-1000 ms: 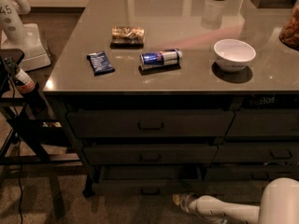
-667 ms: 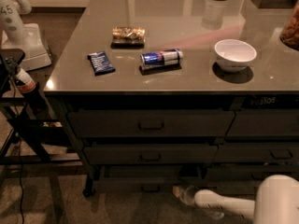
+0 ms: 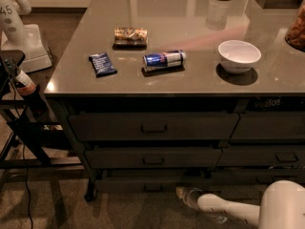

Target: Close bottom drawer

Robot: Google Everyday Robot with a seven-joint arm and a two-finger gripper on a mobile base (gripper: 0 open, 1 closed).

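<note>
The bottom drawer point(image 3: 138, 183) is the lowest of the left three-drawer stack. Its low dark front carries a small handle point(image 3: 153, 188) and stands slightly further out than the middle drawer point(image 3: 152, 157) above it. A dark strip of its interior shows. My gripper point(image 3: 181, 192) is low near the floor, right at the right part of this drawer's front. I cannot tell if it touches the panel. My white arm point(image 3: 228, 209) reaches in from the lower right.
The top drawer point(image 3: 152, 126) and a narrower neighbouring stack point(image 3: 269, 128) look shut. The grey tabletop point(image 3: 190, 13) holds a blue packet point(image 3: 102, 64), a snack bag point(image 3: 130, 35), a can point(image 3: 164, 59) and a white bowl point(image 3: 239, 56). A black stand point(image 3: 21, 128) with a cable is at the left.
My gripper has moved up and inward, closer to the bottom drawer's front. The arm's white base has barely shifted. Nothing on the tabletop has moved.
</note>
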